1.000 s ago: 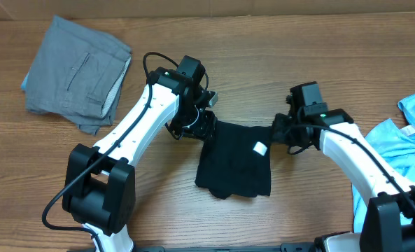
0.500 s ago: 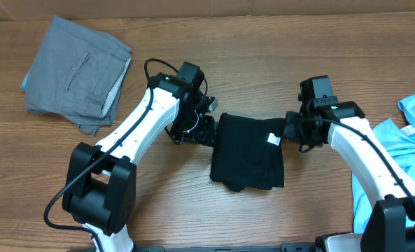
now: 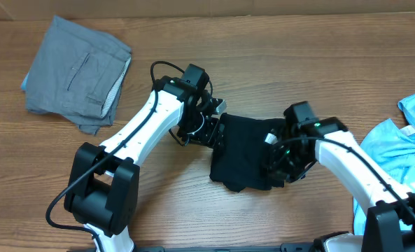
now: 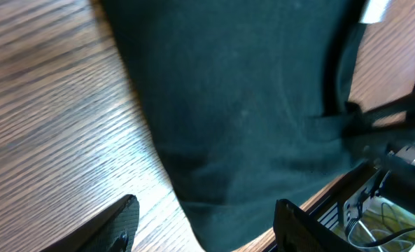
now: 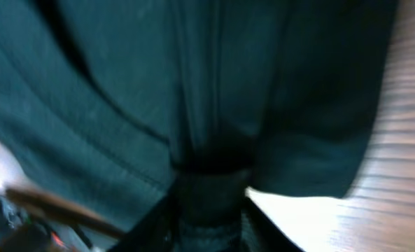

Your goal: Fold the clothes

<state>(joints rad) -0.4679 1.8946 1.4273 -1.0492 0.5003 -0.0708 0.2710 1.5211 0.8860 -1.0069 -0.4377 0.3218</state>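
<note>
Risk of a dragged fold: your right fingers [image 5: 210,210] appear pinched on a bunched gather of the plain black short-sleeved T-shirt [image 3: 245,150]. It lies in the middle of the brown wood-grain bench [image 3: 277,56], between both arms. Your left fingers [image 4: 120,224] stand wide at its left edge, holding nothing. Pull now and the unanchored layers may slide or unfold together. Compared with one second ago, the shirt lies further right, and the right fingers have dropped from the white-labelled corner onto its right side.
</note>
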